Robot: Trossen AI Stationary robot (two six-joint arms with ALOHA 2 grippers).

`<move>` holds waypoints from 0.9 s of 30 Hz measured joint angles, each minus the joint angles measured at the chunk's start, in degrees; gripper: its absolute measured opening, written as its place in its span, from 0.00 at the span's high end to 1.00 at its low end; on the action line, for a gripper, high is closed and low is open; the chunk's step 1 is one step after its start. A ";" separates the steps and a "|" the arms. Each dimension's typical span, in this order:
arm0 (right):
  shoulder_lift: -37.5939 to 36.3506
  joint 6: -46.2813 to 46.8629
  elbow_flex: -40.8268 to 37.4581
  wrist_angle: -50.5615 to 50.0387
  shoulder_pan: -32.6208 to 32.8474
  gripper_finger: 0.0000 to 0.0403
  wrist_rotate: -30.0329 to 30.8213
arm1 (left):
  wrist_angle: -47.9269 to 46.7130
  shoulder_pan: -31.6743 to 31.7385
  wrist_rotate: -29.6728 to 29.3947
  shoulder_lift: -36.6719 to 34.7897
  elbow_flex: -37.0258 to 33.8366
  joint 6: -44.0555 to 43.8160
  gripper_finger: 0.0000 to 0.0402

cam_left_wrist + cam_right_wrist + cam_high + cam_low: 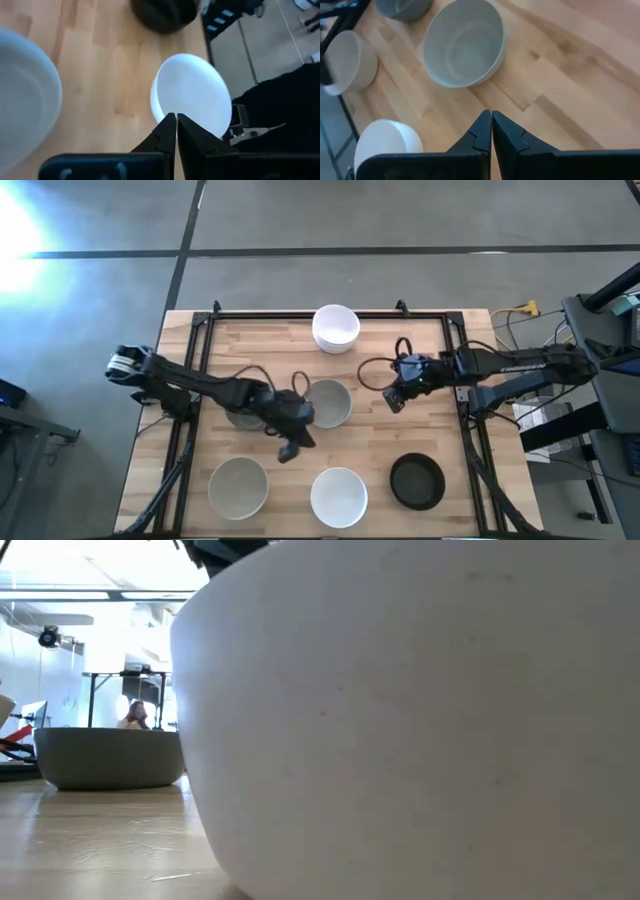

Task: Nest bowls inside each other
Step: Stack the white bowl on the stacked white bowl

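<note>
Both my grippers hang with fingers pressed together, holding nothing, over the wooden table (260,340) of bowls.

My left gripper (290,448) sits just at seven o'clock of the pale grey bowl (328,402) in the middle of the table; a darker grey bowl (240,418) shows partly under that arm. My right gripper (395,398) hovers at three o'clock of the same pale grey bowl, apart from it. Farther out, white bowls (336,328) sit stacked at twelve o'clock by the far edge. Along the near edge stand a light grey bowl (238,487), a white bowl (338,497) and the black bowl (417,481).
</note>
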 joint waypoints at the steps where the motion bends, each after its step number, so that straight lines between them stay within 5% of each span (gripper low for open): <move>1: -0.54 0.00 -0.41 0.05 0.60 0.98 0.00 | 0.35 0.00 0.04 1.52 0.53 -2.02 0.99; 18: -11.10 -4.97 -4.80 -0.13 4.95 0.98 0.10 | 4.84 -3.13 5.03 20.42 8.29 -29.85 0.43; 27: -17.51 -4.57 -5.98 -0.13 5.05 0.98 0.10 | -1.33 -5.08 4.76 24.93 11.50 -34.36 0.39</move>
